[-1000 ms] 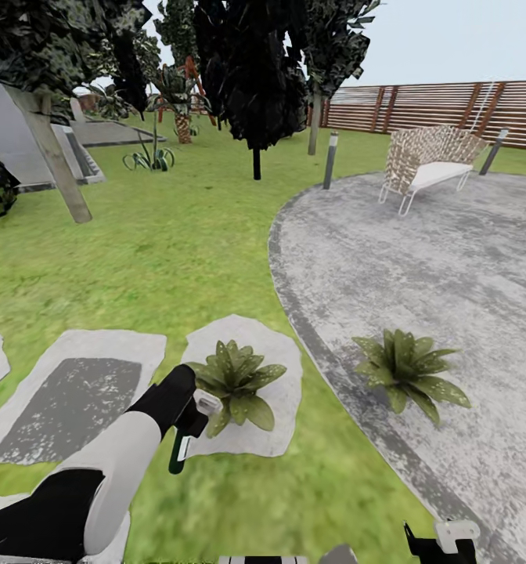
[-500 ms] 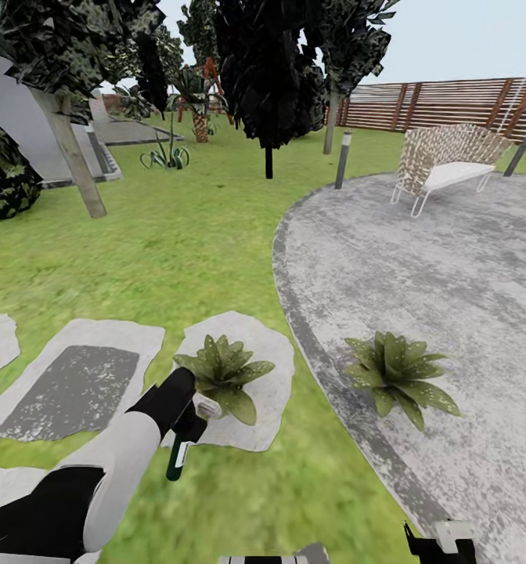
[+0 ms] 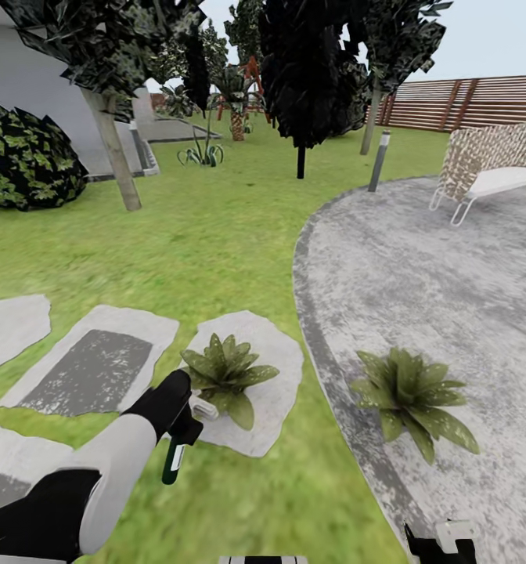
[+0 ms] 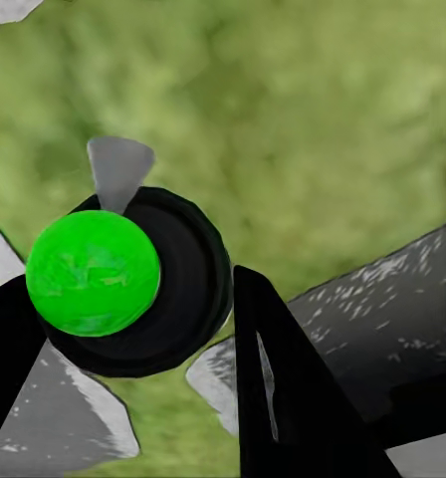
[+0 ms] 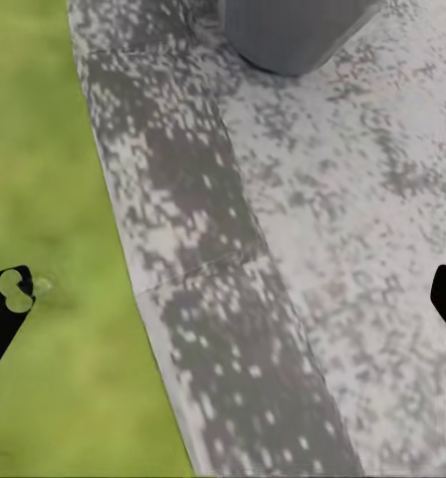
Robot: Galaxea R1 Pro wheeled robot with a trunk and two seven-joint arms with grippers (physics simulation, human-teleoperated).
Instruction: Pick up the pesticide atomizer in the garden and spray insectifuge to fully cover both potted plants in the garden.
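From my head, the view has swung left while my left gripper (image 3: 186, 429) stays pinched on the pesticide atomizer (image 3: 172, 463), just short of the nearer potted plant (image 3: 225, 374); my left wrist sees the bottle (image 4: 133, 279) between my fingers, so spraying can likely start; my right wrist shows fingertips (image 5: 4, 309) spread over the patio edge (image 5: 183, 249).

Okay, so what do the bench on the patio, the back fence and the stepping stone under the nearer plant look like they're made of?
The bench looks like woven wicker, with a pale lattice backrest, on a thin white frame, probably metal. The fence looks like brown wood in horizontal slats. The stepping stone looks like rough pale grey stone or concrete, matte and speckled, with an irregular outline. These are simulator renders, so all of it is a guess.
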